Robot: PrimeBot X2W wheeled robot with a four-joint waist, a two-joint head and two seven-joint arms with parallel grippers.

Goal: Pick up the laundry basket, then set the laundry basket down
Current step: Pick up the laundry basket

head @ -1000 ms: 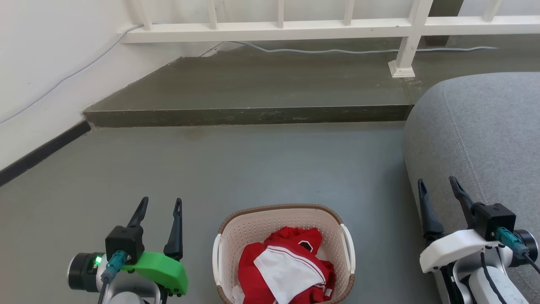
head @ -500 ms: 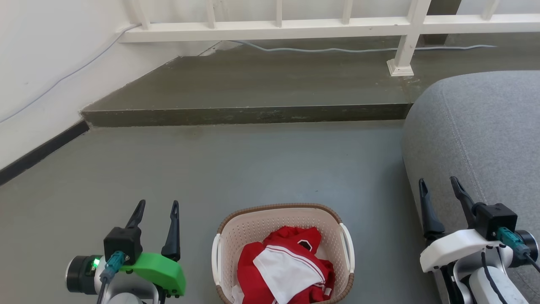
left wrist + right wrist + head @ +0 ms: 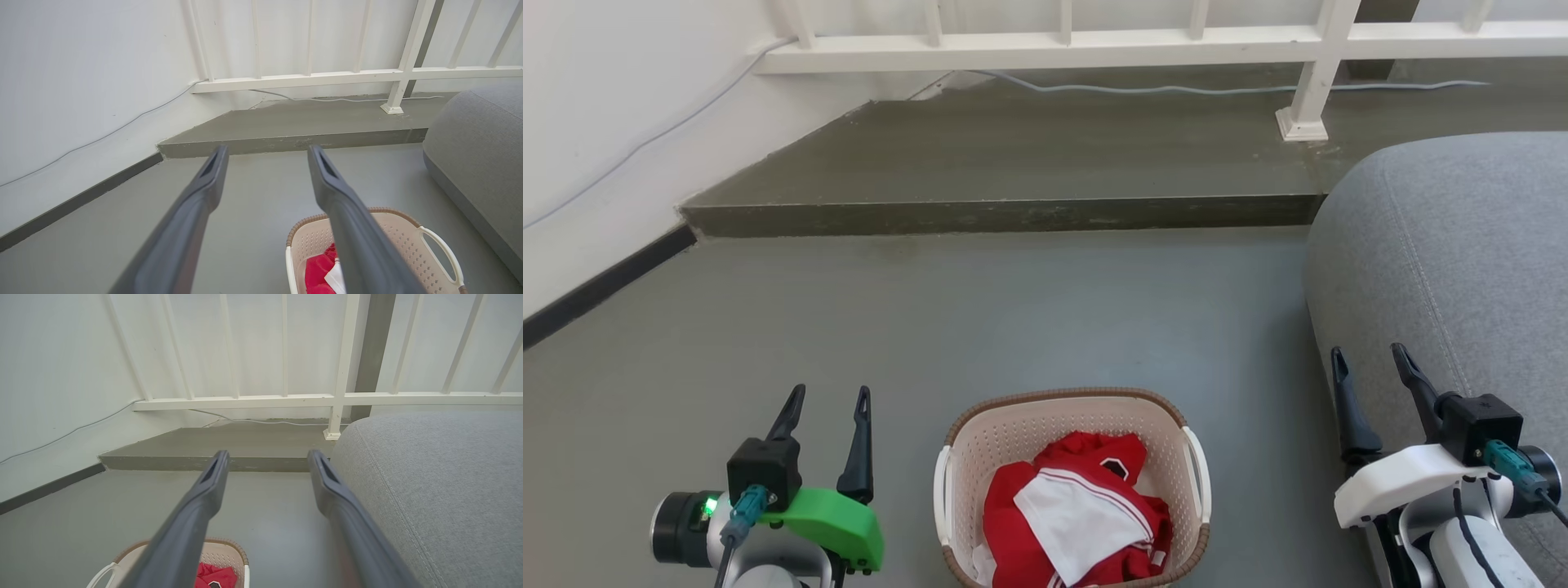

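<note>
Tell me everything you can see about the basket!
The basket is cream plastic with little holes in its walls. It has a brown woven-look rim and a white handle on each side. It stands upright on the grey floor, between the left gripper and the right gripper, both open, and touches neither. Crumpled red and white clothes lie inside.

I can read no text, number, brand or sign anywhere before me. The nearest thing to a mark is a small dark patch (image 3: 1112, 469) on the crumpled red and white cloth garment (image 3: 1086, 506), toward its 1 o'clock edge. The garment lies in the rounded cream perforated plastic laundry basket (image 3: 1058, 394). The patch is too small to tell whether it holds letters.
</note>
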